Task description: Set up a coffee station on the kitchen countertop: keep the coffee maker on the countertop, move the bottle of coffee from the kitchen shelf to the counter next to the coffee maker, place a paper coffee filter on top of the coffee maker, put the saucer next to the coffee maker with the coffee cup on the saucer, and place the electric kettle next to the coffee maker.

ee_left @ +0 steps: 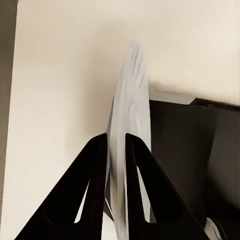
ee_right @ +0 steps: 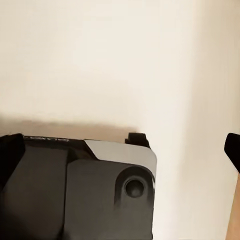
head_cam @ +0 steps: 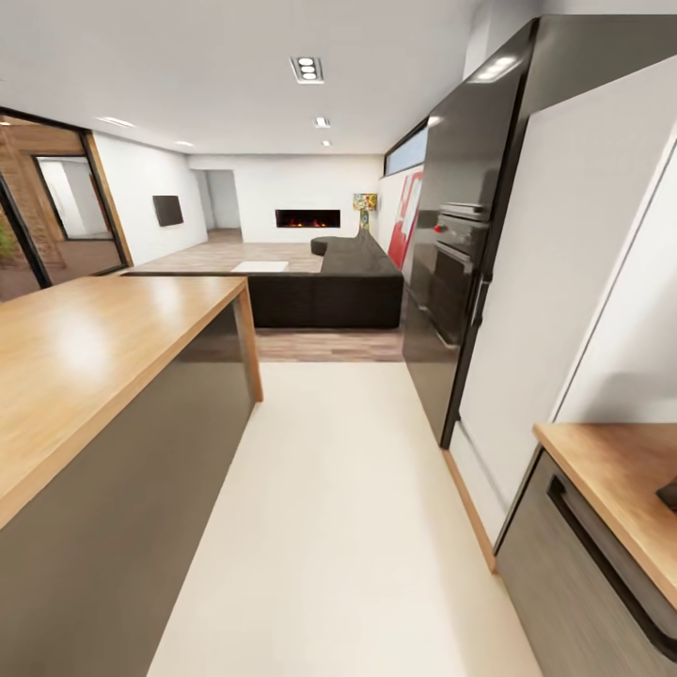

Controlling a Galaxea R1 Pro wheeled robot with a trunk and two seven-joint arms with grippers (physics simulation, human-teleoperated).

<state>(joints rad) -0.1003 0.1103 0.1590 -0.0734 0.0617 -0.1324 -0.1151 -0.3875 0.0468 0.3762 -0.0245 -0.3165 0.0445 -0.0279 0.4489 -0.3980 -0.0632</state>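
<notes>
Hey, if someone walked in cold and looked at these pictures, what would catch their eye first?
Probably the thin white ribbed paper coffee filter, seen edge-on and pinched between the left gripper jaws above the pale floor. In the head view, a long wooden island countertop runs along the left, a tall black oven cabinet stands on the right, and a lit fireplace glows far beyond.

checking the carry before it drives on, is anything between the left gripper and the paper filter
No. In the left wrist view the left gripper is shut directly on the white paper coffee filter, its two dark fingers pinching the thin pleated edge with nothing between them. The coffee maker is not identifiable here, so the rest of the route cannot be judged.
</notes>
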